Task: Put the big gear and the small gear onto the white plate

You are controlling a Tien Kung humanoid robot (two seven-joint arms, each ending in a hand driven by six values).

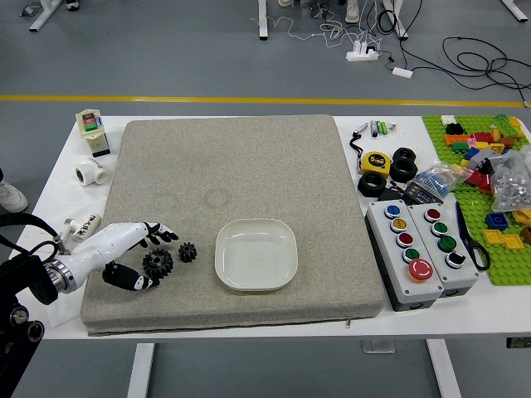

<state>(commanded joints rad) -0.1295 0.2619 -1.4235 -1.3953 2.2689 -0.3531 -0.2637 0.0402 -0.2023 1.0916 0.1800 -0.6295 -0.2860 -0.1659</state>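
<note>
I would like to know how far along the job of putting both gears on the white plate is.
Nothing looks done: neither gear is on the white plate. The left hand is at the big gear, fingers spread around it, with no clear grasp. Both that gear and the small gear, lying beside it, are left to place.
</note>
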